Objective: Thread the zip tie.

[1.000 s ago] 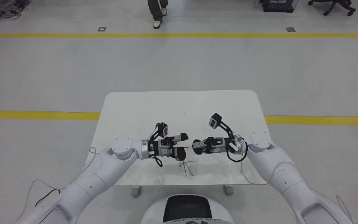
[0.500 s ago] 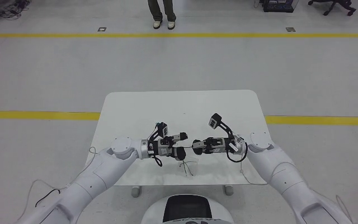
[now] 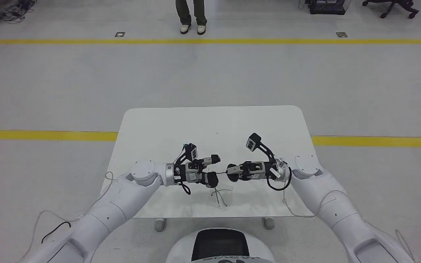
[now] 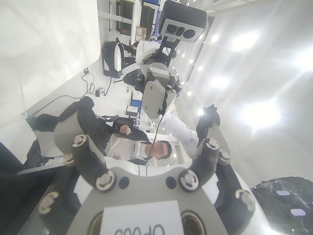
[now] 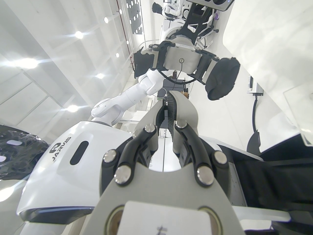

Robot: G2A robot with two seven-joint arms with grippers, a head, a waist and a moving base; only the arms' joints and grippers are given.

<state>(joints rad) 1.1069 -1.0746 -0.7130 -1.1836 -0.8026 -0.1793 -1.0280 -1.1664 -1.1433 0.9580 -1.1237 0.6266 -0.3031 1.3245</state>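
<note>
Right gripper (image 5: 168,97) fingers pinched shut on thin black zip tie (image 5: 176,78), tip aimed at left gripper (image 5: 182,72). Left fingers (image 4: 80,118) spread wide, empty, seemingly ready to receive it.

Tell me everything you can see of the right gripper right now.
The right gripper has two grey metal fingers on black linkage bars bolted to a grey base, with ribbed black pads inside. Its fingers are shut, tips together, with something thin and black at the tips, too small to identify. It hangs over the white table, roughly level, pointing at the open left gripper, close but apart.
</note>
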